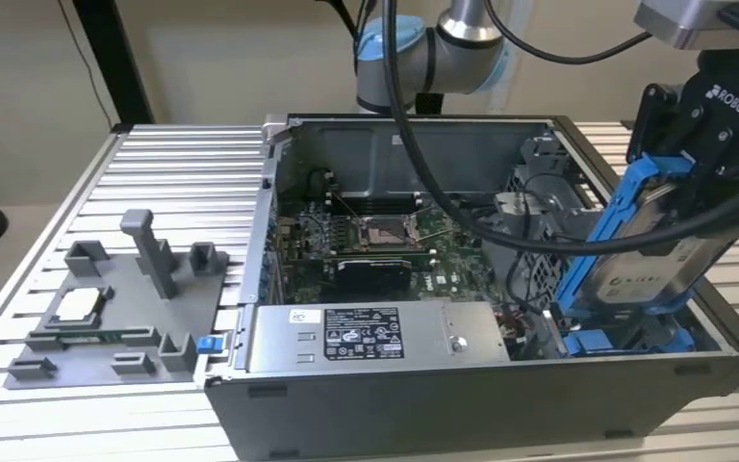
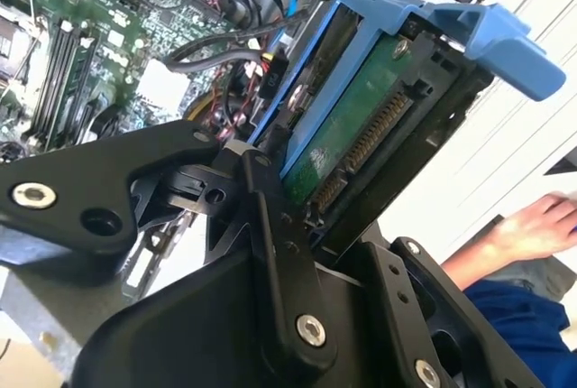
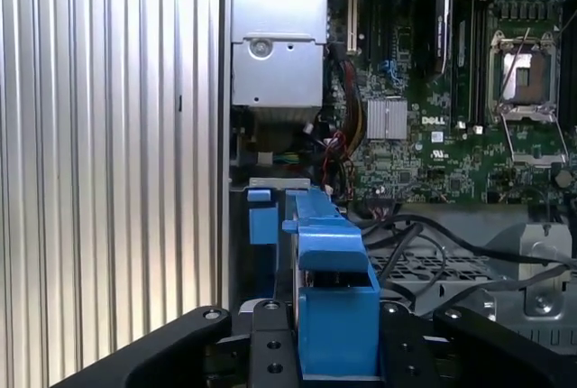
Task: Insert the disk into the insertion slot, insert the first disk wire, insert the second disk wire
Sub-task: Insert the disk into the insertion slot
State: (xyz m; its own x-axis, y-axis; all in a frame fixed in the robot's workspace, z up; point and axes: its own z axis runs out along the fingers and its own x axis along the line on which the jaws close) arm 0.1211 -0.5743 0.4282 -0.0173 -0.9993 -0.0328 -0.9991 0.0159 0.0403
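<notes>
And there was the arm's black two-fingered gripper [image 1: 697,197], its fingers clamped tight on the flat silver-grey disk [image 1: 658,274] in its bright blue plastic frame. In the first wrist view the gripper [image 3: 334,347] had a dark finger pressed on each flank of the blue frame [image 3: 335,302]. No gap, a firm hold!

The disk stood steeply tilted over the open dark-grey metal computer case [image 1: 472,404], which sat on the ribbed aluminium table [image 1: 177,173]. Its lower end was down inside the case's front corner on the exterior view's right, at the blue plastic insertion slot [image 1: 626,339]. Its upper end leaned out above the case rim. Whether the lower end had caught the slot's rails, I could not tell.

So this was step one, the disk going in, and by my reading only partly done. In the second wrist view the disk's green underside [image 2: 347,131] showed its gold connector strip [image 2: 370,144] bare, so neither wire was in. Loose black cables [image 3: 424,235] lay on the case floor just beside the slot.

To seat it, I judged, the frame would need to come square to the slot and slide without snagging those cables. The large grey labelled power supply box [image 1: 357,337] sat along the case's front edge, the green motherboard [image 1: 369,241] behind it. A person's hand [image 2: 532,226] rested off beyond the case.
</notes>
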